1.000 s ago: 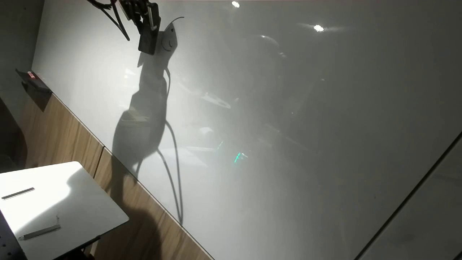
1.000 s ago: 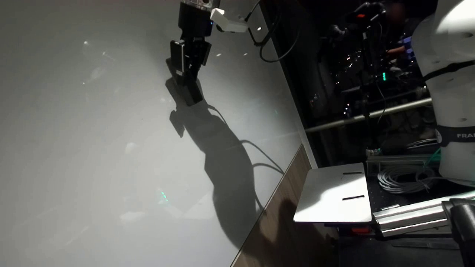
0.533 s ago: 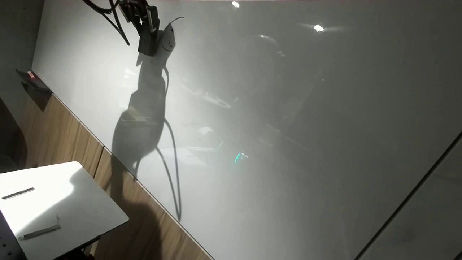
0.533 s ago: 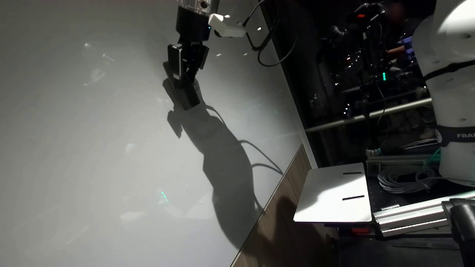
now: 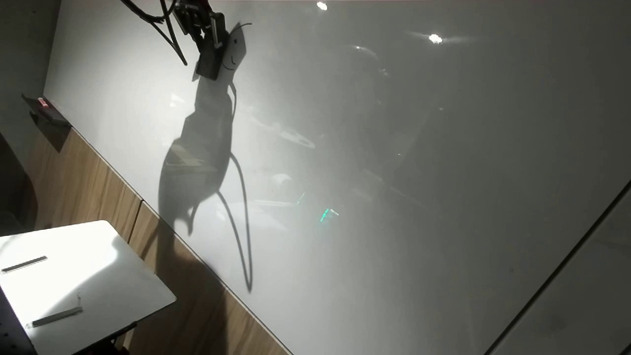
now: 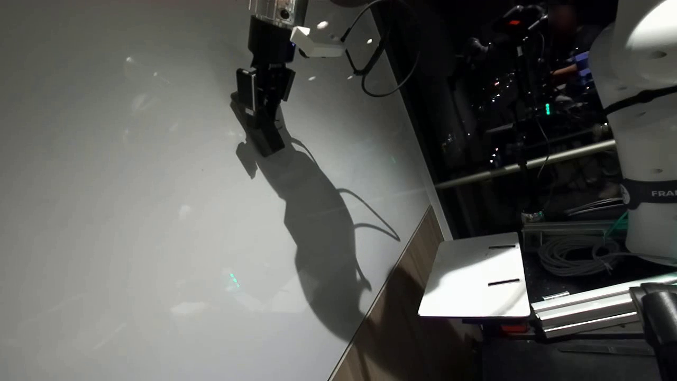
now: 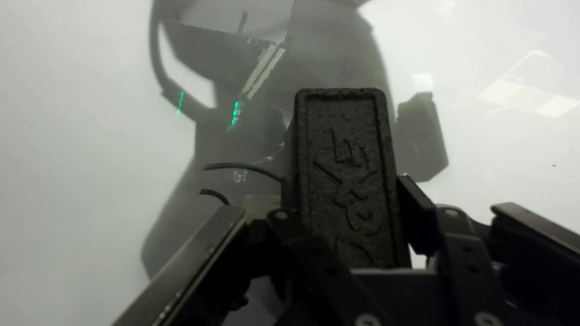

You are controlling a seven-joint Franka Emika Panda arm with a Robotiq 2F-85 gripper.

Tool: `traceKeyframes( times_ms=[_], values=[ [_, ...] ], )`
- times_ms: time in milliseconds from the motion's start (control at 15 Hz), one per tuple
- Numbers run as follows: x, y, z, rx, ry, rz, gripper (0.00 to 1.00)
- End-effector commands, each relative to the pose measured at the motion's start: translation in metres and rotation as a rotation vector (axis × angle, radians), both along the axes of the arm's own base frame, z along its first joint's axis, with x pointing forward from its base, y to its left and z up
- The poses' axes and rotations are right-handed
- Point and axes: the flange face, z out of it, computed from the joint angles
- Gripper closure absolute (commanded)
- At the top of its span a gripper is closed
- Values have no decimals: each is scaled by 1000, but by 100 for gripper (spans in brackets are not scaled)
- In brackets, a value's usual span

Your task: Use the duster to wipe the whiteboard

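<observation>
Duster is up in front of the whiteboard, gripped in the pincer: fingers on both long sides, one end poking out past the tips. Patterned dark face points at the wrist camera; its markings aren't legible. Can't tell if the duster touches the board.

Two dark curved strokes on the board just beside the duster in the wrist view. In an exterior view, an eye dot and curved lines of a drawn face sit right next to it. Long shadow runs down the board onto the wood panel.

Table is near the board's lower edge, well apart from the duster. Two narrow dark strips show on it; slots or sticks, can't tell. Beyond it in an exterior view: white arm, coiled cable.
</observation>
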Motion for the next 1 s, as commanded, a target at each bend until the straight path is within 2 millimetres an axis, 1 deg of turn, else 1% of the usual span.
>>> traceKeyframes(
  times_ms=[0, 200, 400, 667, 800, 933],
  values=[
    [33, -28, 3, -46, -39, -19, 71],
    [49, -61, -9, -99, -36, -45, 71],
    [46, -80, -14, -122, -25, -74, 71],
    [47, -107, -24, -138, -6, -121, 71],
    [51, -118, -24, -139, -3, -137, 71],
    [54, -121, -14, -132, -7, -140, 71]
  ],
)
